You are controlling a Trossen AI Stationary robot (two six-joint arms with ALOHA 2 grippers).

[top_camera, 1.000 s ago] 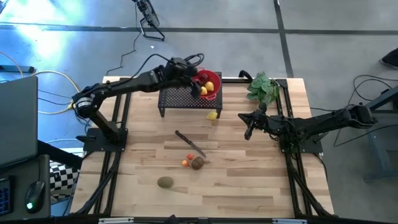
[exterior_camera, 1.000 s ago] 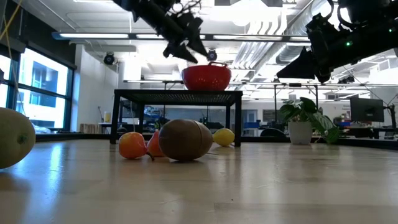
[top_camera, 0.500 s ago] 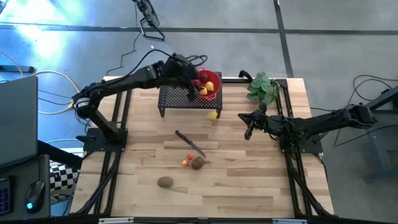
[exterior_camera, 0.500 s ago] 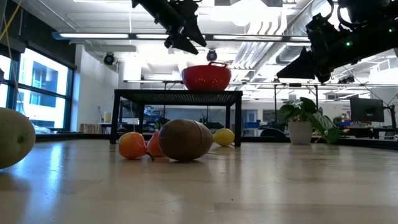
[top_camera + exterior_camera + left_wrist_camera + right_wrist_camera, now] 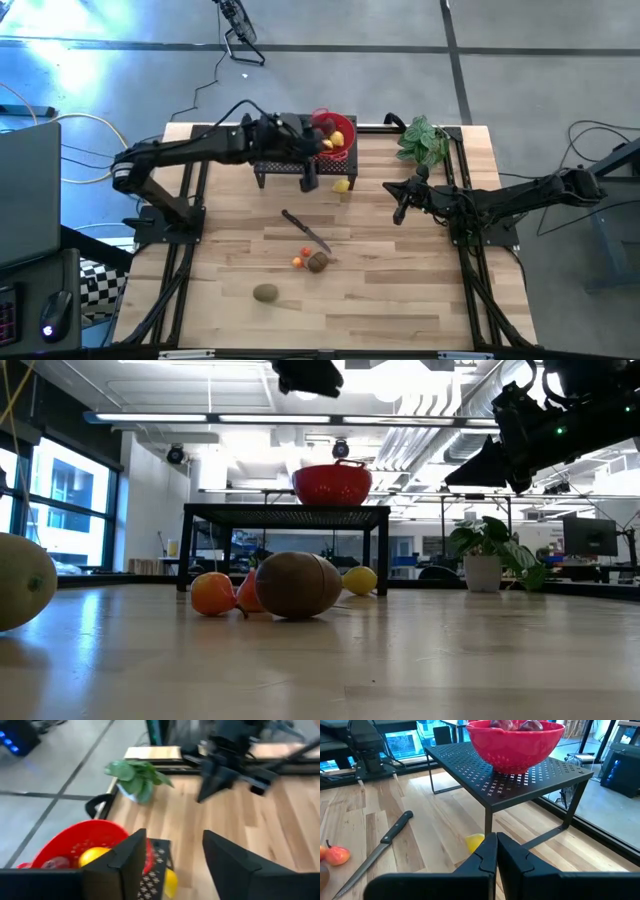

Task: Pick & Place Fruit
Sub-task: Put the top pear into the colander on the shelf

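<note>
We are working in an open-plan lab or office: ceiling light strips (image 5: 200, 417) and exposed ducts (image 5: 420, 445) are showing overhead, desks with monitors (image 5: 590, 537) are standing behind the table (image 5: 380, 300), and cables (image 5: 215, 75) are trailing over the grey floor (image 5: 520, 80).

wooden table (image 5: 400, 290), knife (image 5: 306, 231) (bare), kiwis (image 5: 266, 293), lemon (image 5: 342, 185)

— What do your arms look like?
— Your left arm (image 5: 190, 150) and right arm (image 5: 500, 198) are matte black, jointed tubes with thin black cables. Each wrist ends in two flat, dark, wedge-shaped fingers (image 5: 225, 860).
</note>
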